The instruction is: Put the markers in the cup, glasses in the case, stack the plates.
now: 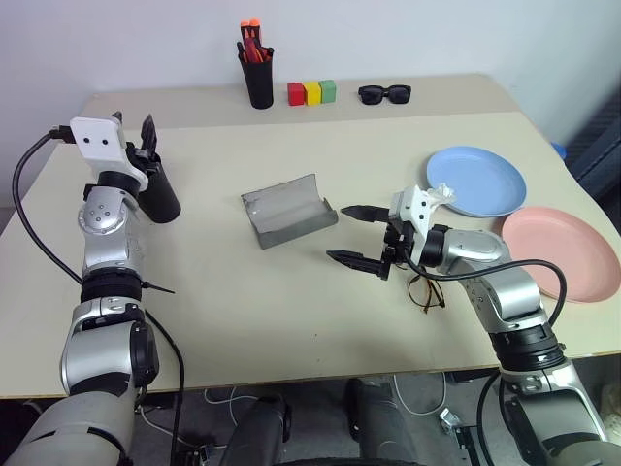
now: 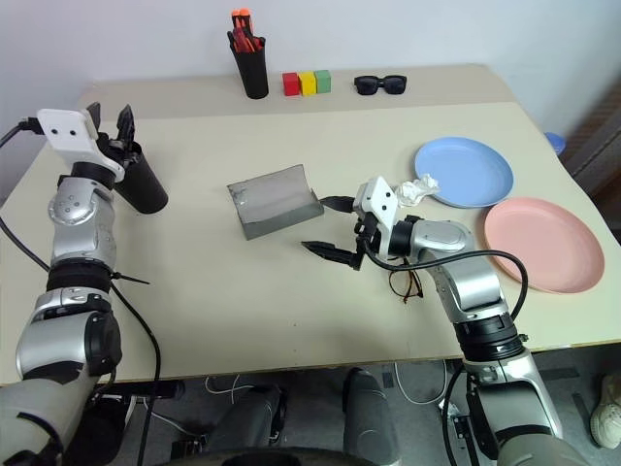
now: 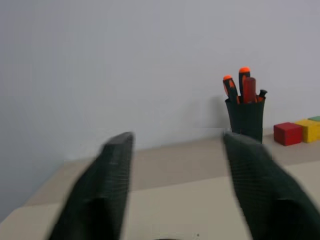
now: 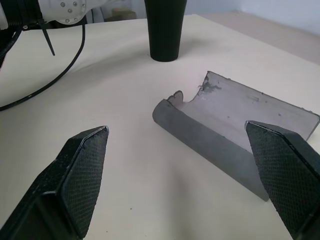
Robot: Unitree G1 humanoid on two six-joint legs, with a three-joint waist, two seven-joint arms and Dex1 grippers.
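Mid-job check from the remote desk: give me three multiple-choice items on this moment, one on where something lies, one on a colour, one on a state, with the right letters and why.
1. Where do the glasses lie?
A. inside the case
B. on the table under the right arm
C. on the blue plate

2. What colour is the plate nearest the table's right edge?
A. salmon pink
B. green
C. white

3. How does the case stand?
A. shut
B. open and empty
C. open with glasses inside

Answers:
1. B, the wire frame rests on the table just below the right gripper, apart from the case.
2. A, the pink plate sits beside the blue plate, not stacked.
3. B, the right wrist view shows its grey interior bare.
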